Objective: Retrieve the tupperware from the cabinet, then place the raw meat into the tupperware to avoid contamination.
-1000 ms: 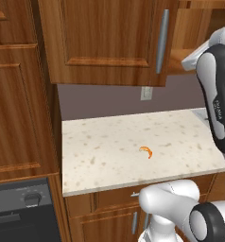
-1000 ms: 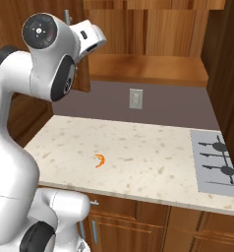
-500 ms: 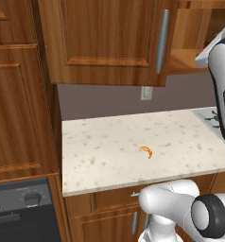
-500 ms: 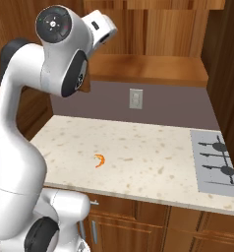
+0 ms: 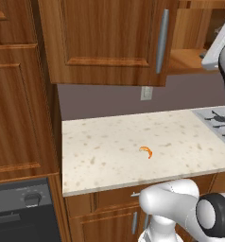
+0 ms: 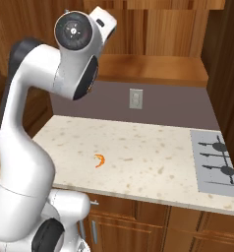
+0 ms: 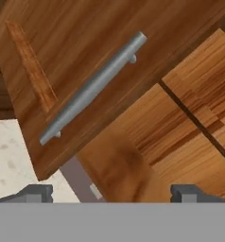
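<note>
Tool (image 7: 112, 191) jaws stand wide and empty, ready for your reach into the brown wooden cabinet (image 5: 105, 42). Its silver bar handle (image 7: 93, 87) lies at 11 o'clock. You see no tupperware; the orange crescent meat (image 5: 145, 151) rests on the speckled surface (image 5: 109, 146).

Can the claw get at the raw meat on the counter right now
Probably yes, though not directly. The raw meat lies alone on the counter, nothing over it. The open claw is up by the cabinet handle, so it must swing down.
</note>
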